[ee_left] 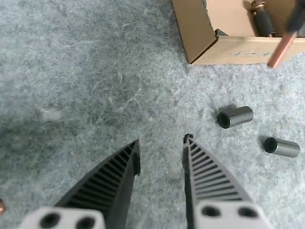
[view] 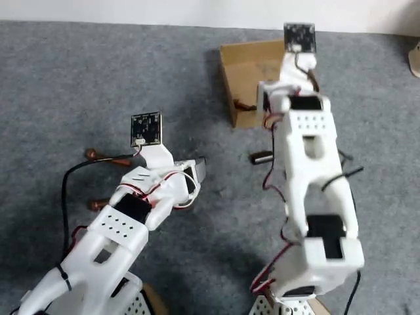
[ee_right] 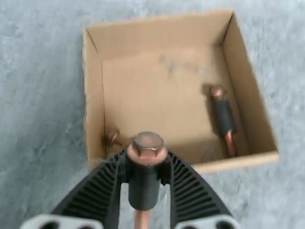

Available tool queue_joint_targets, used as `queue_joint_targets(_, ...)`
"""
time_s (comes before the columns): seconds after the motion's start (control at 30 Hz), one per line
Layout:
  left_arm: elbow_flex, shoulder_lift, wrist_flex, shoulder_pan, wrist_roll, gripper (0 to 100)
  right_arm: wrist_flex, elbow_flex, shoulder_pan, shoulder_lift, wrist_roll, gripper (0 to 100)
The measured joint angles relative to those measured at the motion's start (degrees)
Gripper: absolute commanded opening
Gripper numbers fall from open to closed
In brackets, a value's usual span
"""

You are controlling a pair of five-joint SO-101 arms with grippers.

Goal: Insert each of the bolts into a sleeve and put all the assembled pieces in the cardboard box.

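Right end effector (ee_right: 145, 160) clamping black sleeve (ee_right: 144, 188) holding copper hex-head bolt (ee_right: 147, 147), above cardboard box (ee_right: 93, 95), left end effector (ee_left: 162, 141) spread, empty

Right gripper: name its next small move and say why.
Probably ease the right gripper a little farther over the cardboard box, then open. It is shut on an assembled piece, bolt in sleeve, which hangs about over the box wall nearest the arm rather than over the bare floor. Released here, it might catch the rim. Two finished pieces already lie inside.
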Motion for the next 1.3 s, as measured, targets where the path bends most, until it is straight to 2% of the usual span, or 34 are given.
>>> queue_joint_targets(0.27, 0.0, 0.0, 0.0, 0.0, -1.6, 15, 3.5, -22.9, 2.8, 15.8, 2.4, 0.5)
queue_joint_targets(0.57, 0.0, 0.0, 0.0, 0.0, -1.6, 15, 3.6, -37.6, 4.9, 32.1, 2.4, 0.5)
queue_joint_targets(0.97, 0.0, 0.0, 0.0, 0.0, -1.7, 15, 3.6, -43.7, 5.5, 43.3, 2.4, 0.8)
queue_joint_targets(1.13, 0.0, 0.0, 0.0, 0.0, -1.9, 15, 7.5, -44.1, 5.6, 43.3, 2.3, 10.8)
queue_joint_targets(1.3, 0.0, 0.0, 0.0, 0.0, -1.9, 15, 8.3, -44.7, 5.6, 43.3, -1.4, 11.5)
